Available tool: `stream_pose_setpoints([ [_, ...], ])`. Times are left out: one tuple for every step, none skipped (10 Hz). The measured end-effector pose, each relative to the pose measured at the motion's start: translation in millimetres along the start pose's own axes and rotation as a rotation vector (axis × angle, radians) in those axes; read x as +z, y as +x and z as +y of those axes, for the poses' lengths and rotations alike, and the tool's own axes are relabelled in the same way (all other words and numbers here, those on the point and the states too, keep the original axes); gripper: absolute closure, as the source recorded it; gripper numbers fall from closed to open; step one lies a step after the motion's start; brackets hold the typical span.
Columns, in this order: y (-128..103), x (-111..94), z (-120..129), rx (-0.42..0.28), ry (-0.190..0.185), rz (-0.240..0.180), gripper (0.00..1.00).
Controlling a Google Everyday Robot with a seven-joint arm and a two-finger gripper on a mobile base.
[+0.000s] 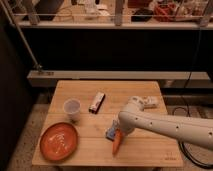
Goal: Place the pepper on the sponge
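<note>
Orange-red and tapered, the pepper (116, 144) lies at lower centre of the frame, its thick end under the gripper (120, 132) and against the lower right edge of the blue sponge (110, 132). Its point aims at the near edge of the desk (80, 90), so most of it shows below the sponge rather than over it. Whether the gripper has hold of the pepper or is parted from it I cannot tell, since the arm (170, 125) covers that spot. I judge this the set-down step: if held, the pepper wants carrying up-left over the sponge before release.
</note>
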Motion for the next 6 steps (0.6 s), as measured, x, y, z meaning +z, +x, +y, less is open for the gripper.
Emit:
stream_pose_setpoints([
  [-0.1, 0.3, -1.2, -0.001, 0.000, 0.000, 0.89],
  [0.1, 0.5, -1.9, -0.003, -0.002, 0.001, 0.89],
  [-0.1, 1.0, -3.1, -0.005, -0.002, 0.000, 0.89],
  [0.4, 1.0, -5.1, -0.014, -0.001, 0.001, 0.89],
  [-0.1, 1.1, -7.6, -0.020, 0.000, 0.001, 0.89],
  [-1.9, 1.2, -12.8, -0.032, 0.003, 0.002, 0.89],
])
